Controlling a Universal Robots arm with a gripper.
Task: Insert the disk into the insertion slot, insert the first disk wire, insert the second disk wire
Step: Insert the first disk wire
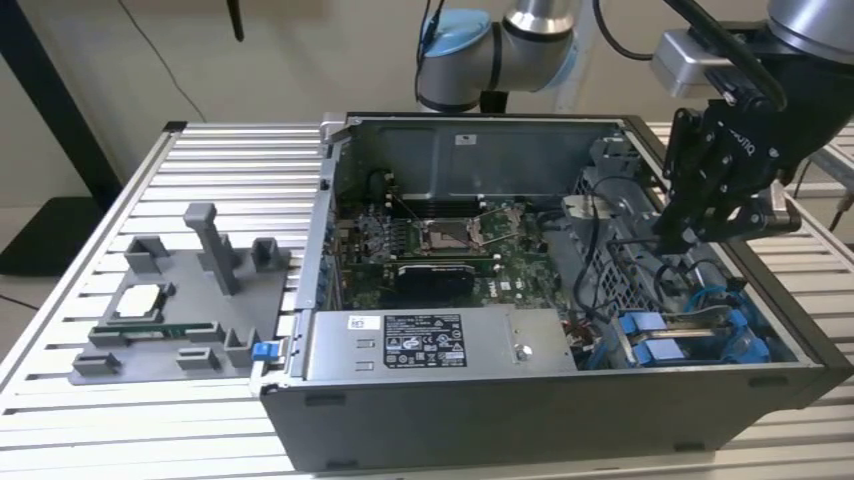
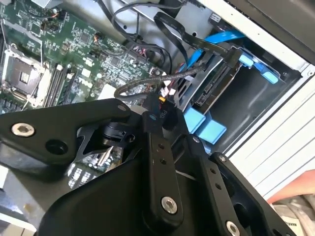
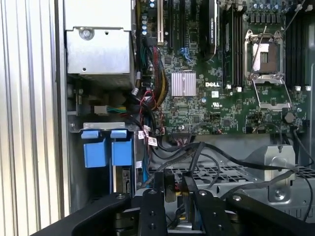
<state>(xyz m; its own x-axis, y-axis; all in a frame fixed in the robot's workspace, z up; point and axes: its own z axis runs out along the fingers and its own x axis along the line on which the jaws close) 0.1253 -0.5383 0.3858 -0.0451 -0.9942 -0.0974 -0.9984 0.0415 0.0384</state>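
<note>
End effector (image 1: pixel 671 238) is clamped on a wire connector (image 2: pixel 158 105) (small black plug) and hangs just above the bay, probably to line it up with the drive port. The disk (image 2: pixel 212 87) sits seated in the insertion slot (image 1: pixel 694 345), at 4 o'clock in the case (image 1: pixel 441 420) in the exterior view.

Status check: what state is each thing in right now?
Case: open, lying on its side.
Disk: seated in the slot.
Slot: filled by the disk.
End effector: shut on a wire plug.
Plug: held, looks unplugged.
</note>
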